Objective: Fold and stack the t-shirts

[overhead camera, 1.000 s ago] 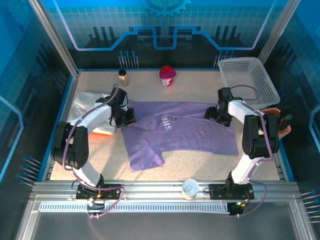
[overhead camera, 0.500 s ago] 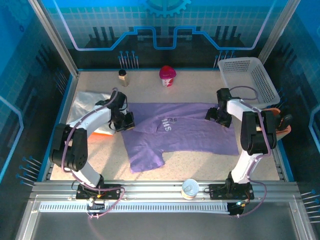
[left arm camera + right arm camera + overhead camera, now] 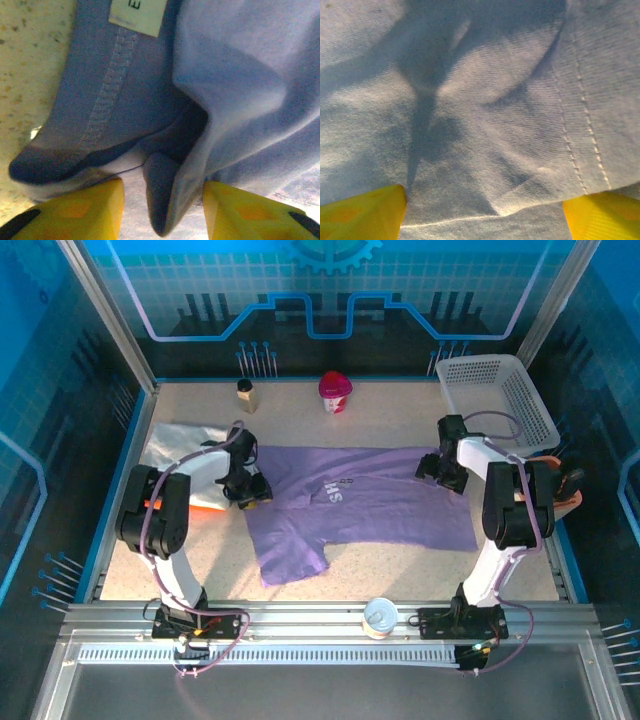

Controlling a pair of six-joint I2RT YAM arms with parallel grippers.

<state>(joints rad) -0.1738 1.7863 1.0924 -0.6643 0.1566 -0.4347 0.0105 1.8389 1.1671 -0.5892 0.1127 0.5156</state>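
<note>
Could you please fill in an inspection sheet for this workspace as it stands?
Surface: speckled beige tabletop, no spills seen.
Job's things: lavender t-shirt spread out mid-table; white t-shirt folded at left, orange cloth under its near edge.
Clutter: small brown bottle, magenta cup, white mesh basket at the back; tin can at the near edge.
Grippers: left gripper open, a shirt fold between its fingers; right gripper open over the shirt's right edge.
Cables: purple cables along both arms.
Surroundings: blue-lit enclosure walls.

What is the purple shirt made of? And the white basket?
Purple shirt: soft, knit-looking cloth, maybe cotton, with a matte finish; it wrinkles and shows stitched seams. White basket: looks like stiff plastic, with a grid of holes.
</note>
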